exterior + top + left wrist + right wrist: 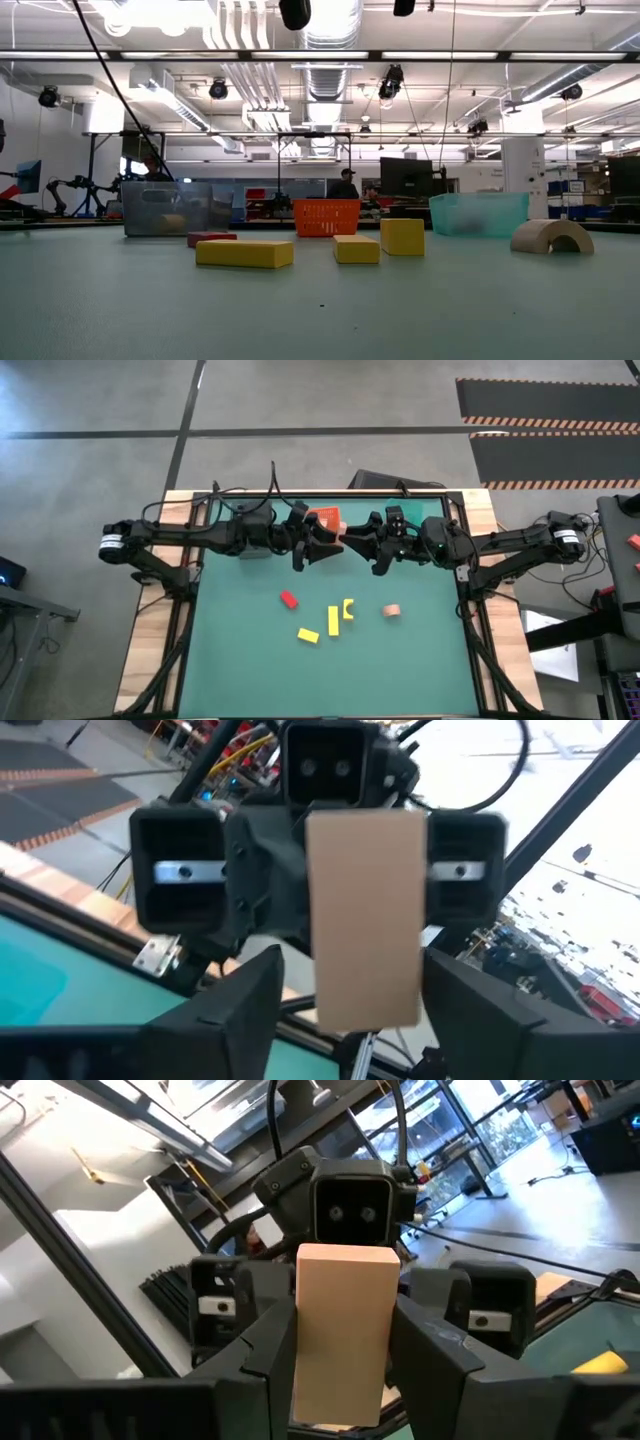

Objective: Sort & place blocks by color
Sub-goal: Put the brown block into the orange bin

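green table mat (400,660), wooden edges (150,650), grey concrete floor (90,400), striped ramp (545,400)

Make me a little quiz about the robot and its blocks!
1. Pick one: the block pinched in the right arm's fingers is A red, B yellow, C tan.
2. True or false: the red block lies inside the orange basket.
3. Fill in: ____ yellow blocks lie on the green table.

Key
1. C.
2. False. The red block lies on the table.
3. Three.
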Controlling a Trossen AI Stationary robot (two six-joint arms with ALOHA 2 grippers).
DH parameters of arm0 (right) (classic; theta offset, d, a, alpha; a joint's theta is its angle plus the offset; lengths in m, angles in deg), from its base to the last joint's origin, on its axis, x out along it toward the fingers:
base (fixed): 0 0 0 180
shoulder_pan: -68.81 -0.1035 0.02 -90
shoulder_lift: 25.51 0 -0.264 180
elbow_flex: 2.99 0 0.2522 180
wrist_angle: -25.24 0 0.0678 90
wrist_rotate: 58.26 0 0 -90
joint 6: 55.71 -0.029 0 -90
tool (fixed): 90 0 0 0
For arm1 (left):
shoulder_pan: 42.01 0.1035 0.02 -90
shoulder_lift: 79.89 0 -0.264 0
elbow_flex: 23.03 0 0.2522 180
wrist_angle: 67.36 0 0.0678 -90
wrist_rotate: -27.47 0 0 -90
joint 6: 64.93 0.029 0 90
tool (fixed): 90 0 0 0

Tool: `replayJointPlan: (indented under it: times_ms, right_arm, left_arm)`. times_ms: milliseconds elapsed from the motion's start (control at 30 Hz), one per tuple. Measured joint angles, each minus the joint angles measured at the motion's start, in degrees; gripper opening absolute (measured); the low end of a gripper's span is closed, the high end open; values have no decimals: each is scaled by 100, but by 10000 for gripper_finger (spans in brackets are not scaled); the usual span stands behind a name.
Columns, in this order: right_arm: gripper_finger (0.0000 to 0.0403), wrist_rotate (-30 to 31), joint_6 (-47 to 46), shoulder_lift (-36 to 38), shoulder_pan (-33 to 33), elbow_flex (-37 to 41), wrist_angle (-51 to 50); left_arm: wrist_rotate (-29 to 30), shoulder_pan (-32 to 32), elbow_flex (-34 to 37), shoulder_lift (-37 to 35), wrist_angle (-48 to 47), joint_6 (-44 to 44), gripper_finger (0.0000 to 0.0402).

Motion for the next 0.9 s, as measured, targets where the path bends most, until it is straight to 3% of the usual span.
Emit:
replayJointPlan:
  times_ms: [300,633,900]
  right_arm:
    - [134,45,57,-2,2,2,-65]
    - [207,18,50,101,7,2,-360]
    - [225,175,-19,556,37,-23,-1296]
  left_arm:
    - [-6,0,0,2,-220,-11,119]
    - [-4,8,-13,-12,-514,-34,119]
    - [2,105,-17,-107,-1481,-58,121]
